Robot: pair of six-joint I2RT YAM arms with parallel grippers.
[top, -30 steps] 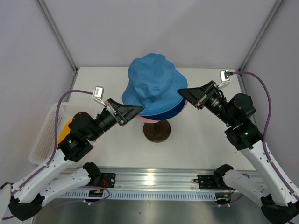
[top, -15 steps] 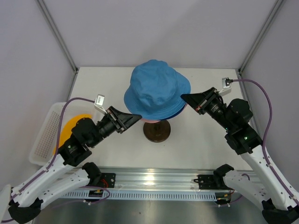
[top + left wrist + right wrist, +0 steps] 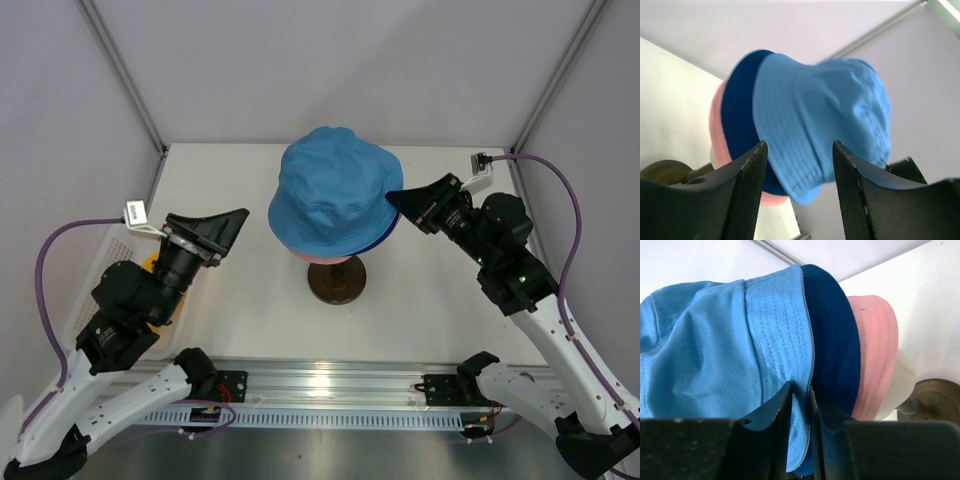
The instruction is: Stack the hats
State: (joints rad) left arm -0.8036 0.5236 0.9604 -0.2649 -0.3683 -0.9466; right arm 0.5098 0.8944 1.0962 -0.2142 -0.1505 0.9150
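Note:
Three hats sit stacked on the cream mannequin head [image 3: 901,385]: the light blue hat [image 3: 335,190] on top, the navy hat [image 3: 380,240] under it, the pink hat [image 3: 300,257] lowest. My right gripper [image 3: 392,197] is at the light blue hat's right brim; in the right wrist view its fingers [image 3: 801,387] stand slightly open with that brim [image 3: 790,330] between them. My left gripper [image 3: 238,218] hangs open to the left of the stack, clear of it, and the light blue hat [image 3: 825,120] shows beyond its fingers. Behind the left arm a sliver of the yellow-orange hat [image 3: 150,265] shows.
The mannequin's dark round base [image 3: 336,281] stands mid-table under the stack. A white mesh basket [image 3: 85,300] sits at the left table edge and holds the yellow-orange hat. Grey walls and slanted frame posts close in the back and sides.
My left gripper let go of the light blue hat's left brim, opened and drew back to the left. The hat settled lower on the stack. My right fingers parted slightly.

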